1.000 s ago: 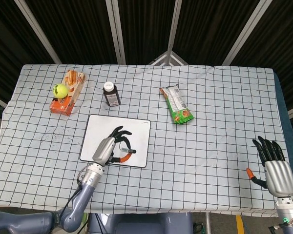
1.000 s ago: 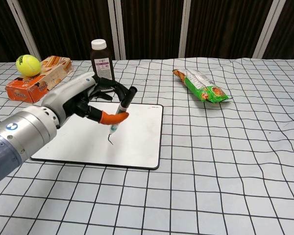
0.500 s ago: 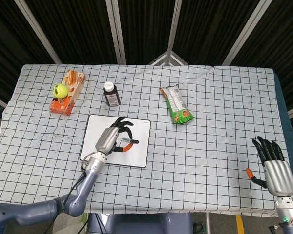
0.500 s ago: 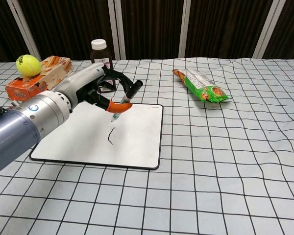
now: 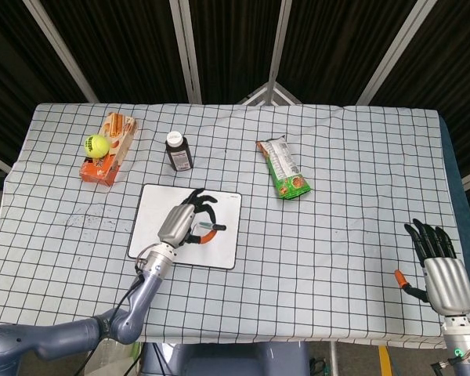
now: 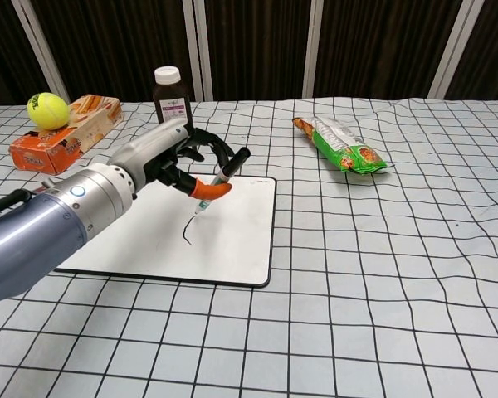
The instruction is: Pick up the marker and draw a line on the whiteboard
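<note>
Black fingers of left hand pinch marker over whiteboard.

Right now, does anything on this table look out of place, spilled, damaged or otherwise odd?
Nothing spilled or damaged. One oddity: a yellow tennis ball sits on top of the flat orange cardboard box at the far left. The left robot hand holds the black marker tilted over the white rectangular whiteboard, beside a short dark line.
</note>
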Controlling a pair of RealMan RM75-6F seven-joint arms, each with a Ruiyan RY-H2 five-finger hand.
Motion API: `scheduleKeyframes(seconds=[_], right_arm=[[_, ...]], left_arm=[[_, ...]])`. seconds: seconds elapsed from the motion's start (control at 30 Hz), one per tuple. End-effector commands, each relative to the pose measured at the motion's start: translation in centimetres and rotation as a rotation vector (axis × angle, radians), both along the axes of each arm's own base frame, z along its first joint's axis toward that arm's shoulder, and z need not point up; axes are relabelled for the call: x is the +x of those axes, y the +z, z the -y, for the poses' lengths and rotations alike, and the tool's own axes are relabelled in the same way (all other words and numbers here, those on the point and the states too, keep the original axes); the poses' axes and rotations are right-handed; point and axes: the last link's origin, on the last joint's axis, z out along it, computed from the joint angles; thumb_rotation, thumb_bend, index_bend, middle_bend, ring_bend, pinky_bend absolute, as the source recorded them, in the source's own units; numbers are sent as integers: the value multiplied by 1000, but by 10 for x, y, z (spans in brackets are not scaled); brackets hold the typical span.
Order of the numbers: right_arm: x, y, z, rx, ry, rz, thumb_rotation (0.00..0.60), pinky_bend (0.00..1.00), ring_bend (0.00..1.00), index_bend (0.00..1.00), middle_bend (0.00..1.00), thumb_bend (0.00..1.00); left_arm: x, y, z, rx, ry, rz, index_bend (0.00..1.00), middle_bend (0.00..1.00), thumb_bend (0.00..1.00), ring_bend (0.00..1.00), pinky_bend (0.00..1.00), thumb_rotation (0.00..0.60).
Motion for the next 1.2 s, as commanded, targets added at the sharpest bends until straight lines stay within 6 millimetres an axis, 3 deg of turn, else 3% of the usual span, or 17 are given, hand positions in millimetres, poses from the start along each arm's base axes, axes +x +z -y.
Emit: scheduleKeyframes(seconds=[0.03,0.77,1.2], right_arm=[[0,0,0,2,-1,1,600,0,0,0,0,329],[0,0,0,1,3,1,600,0,0,0,0,329],[0,1,-2,-3,1,-2,600,0,0,0,0,329]], left_arm=[[1,0,0,1,-2,6,738,233,524,58,160,600],[-7,-11,-2,-12,0,-23,740,234,524,58,159,600],[-43,11,-27,83,14,-132,740,236,524,58,159,600]])
